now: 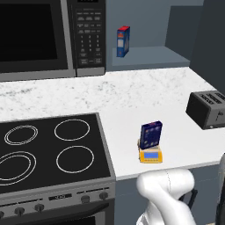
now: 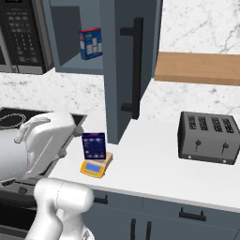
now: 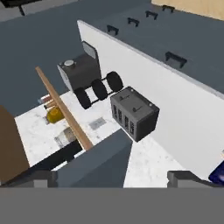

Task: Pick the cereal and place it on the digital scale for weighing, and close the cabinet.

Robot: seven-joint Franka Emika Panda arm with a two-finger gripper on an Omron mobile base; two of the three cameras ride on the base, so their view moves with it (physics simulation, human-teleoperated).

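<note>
While cereal stands upright on digital scale, cabinet door open.
Hand well apart from it, above the counter; fingers spread wide, holding nothing.

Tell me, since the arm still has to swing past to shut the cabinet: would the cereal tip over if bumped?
Probably yes. The cereal stands upright, tall and thin, on the small digital scale, so its footing looks narrow. It is likely light and stiff like cardboard, so a nudge may topple it rather than slide it.
</note>
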